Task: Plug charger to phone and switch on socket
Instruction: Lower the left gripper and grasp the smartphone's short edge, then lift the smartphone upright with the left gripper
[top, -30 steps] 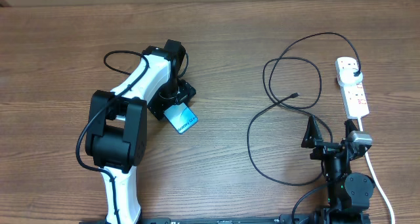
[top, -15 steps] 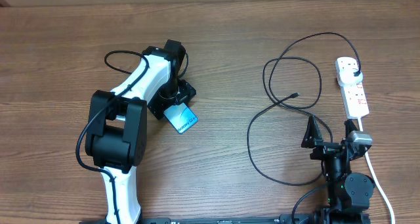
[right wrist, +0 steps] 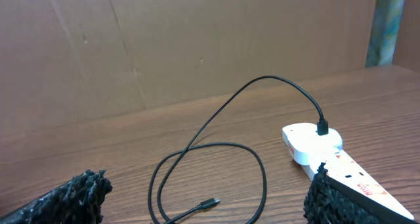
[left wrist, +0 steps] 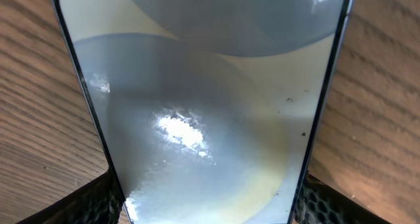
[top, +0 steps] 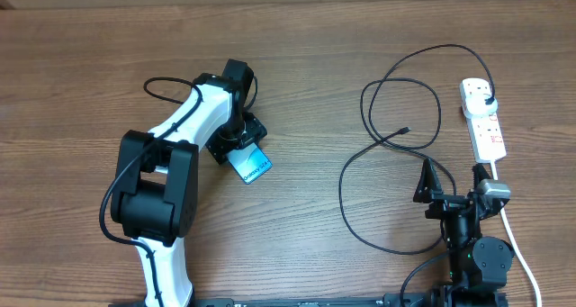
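The phone point(top: 251, 165), with a light-blue screen, sits left of centre on the wooden table. My left gripper point(top: 238, 148) is over its far end. In the left wrist view the phone point(left wrist: 203, 86) fills the frame, and my left gripper's point(left wrist: 210, 207) fingers press on both of its long edges. The charger point(top: 382, 145) lies in loose black loops at the right, its connector tip point(top: 407, 130) free on the table. Its black plug point(top: 487, 97) sits in an adapter on the white socket strip point(top: 486, 127). My right gripper point(top: 450, 177) is open and empty, raised beside the strip. The connector tip point(right wrist: 209, 203) lies between and beyond its fingers.
The strip's white cord point(top: 522, 253) runs past the right arm's base towards the front edge. The strip point(right wrist: 308, 142) appears just beyond my right finger in the right wrist view. A brown wall stands behind the table.
My left arm has lowered slightly over the phone; the phone has barely moved. The right arm, cable and strip have not moved.
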You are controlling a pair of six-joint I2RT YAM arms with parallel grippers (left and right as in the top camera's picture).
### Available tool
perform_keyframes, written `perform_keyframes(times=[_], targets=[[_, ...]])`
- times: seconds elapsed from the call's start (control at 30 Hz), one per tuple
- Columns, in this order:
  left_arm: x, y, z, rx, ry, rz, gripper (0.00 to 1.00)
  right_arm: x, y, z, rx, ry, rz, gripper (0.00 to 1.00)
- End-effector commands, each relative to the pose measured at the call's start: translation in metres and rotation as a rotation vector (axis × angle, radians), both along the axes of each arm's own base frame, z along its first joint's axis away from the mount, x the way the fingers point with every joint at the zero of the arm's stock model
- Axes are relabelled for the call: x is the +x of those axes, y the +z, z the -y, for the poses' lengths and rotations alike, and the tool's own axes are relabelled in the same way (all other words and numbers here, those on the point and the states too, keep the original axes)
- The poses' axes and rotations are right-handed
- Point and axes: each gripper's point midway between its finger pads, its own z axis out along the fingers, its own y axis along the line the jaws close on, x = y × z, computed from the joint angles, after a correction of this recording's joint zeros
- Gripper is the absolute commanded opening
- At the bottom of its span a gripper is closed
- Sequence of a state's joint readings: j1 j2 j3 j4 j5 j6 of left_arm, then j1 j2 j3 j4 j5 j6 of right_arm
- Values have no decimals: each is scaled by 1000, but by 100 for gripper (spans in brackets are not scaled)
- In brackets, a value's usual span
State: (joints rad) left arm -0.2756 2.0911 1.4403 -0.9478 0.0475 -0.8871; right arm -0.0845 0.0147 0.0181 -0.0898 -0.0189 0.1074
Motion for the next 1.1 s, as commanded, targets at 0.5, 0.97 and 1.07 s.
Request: perform_keyframes(times=[0.5, 0.97, 1.07], targets=[[-9, -43, -4, 13, -469, -24, 89, 0, -1, -1, -5, 3, 7, 100], [-8, -44, -5, 17, -472, -20, 100, 0, -1, -1, -5, 3, 7, 100], [-8, -44, -5, 17, -483, -20, 100, 0, -1, -1, -5, 3, 7, 100]])
